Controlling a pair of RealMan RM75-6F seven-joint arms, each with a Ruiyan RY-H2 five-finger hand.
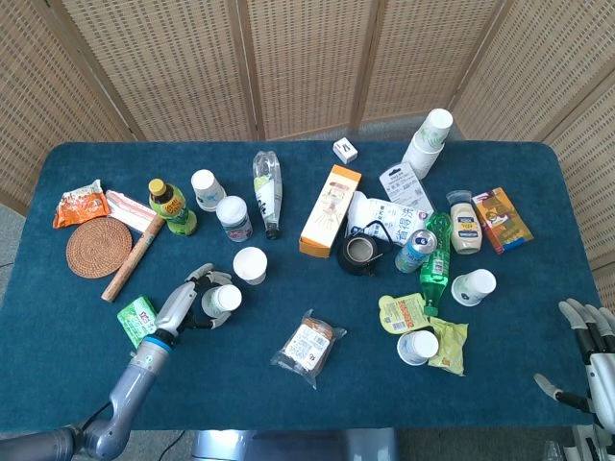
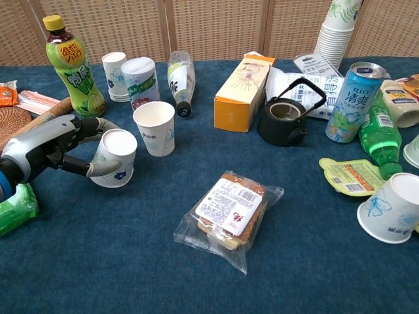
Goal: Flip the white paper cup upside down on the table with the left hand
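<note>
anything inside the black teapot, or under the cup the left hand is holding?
Black teapot has no lid; its inside looks empty, bottom unclear. The left hand holds the white paper cup tilted, base showing; whatever is under its mouth is hidden.

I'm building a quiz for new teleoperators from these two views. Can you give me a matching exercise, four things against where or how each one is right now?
Things:
1. white paper cup
2. black teapot
3. green tea bottle
4. right hand

States:
A. standing upright near the far left of the table
B. held tilted in the left hand
C. open, holding nothing, at the table's right edge
D. sitting beside the orange box, its handle raised

Pairs: 1-B, 2-D, 3-A, 4-C
</note>
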